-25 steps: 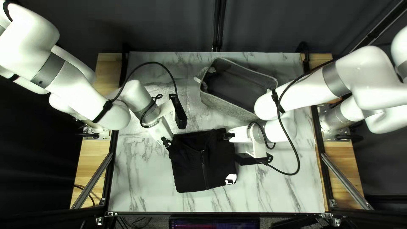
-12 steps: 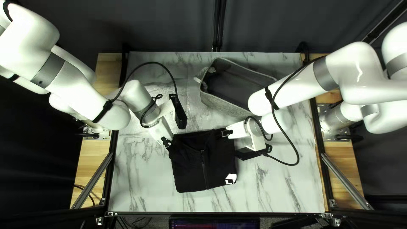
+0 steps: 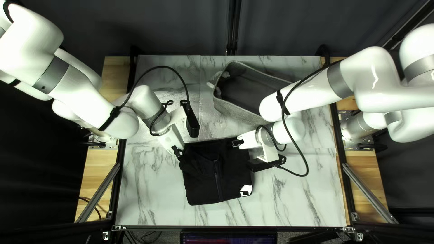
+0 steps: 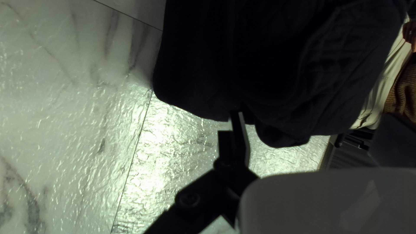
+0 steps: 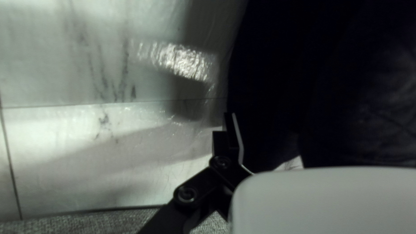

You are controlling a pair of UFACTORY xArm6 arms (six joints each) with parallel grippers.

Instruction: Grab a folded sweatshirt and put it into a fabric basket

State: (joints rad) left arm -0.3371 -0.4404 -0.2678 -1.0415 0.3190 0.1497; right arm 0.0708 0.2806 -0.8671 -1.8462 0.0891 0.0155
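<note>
In the top left view we are seeing the folded black sweatshirt (image 3: 217, 171) lying flat on the marble table (image 3: 152, 189), in the lower centre of the frame, zipper up and a white mark at its lower right corner. The grey fabric basket (image 3: 234, 112) is standing above it, at the upper centre-right, and the right arm is crossing over its right end.

The left gripper (image 3: 177, 151) is sitting at the sweatshirt's upper left corner and the right gripper (image 3: 235, 143) at its upper right corner, both low at the table. From above we cannot read either pair of jaws.

The left wrist view is giving us more. The left jaws are standing spread, and the one black finger (image 4: 239, 130) in sight is meeting the sweatshirt's rumpled edge with its tip. Past the sweatshirt, beyond the table's edge, a strip of pale cloth (image 4: 380, 94) and a mustard-brown knit (image 4: 403, 94) are showing, which the overhead camera is missing.

The right wrist view is showing the dark cloth ahead of the right gripper and grey woven fabric under its links. We cannot tell how the right jaws are standing.
</note>
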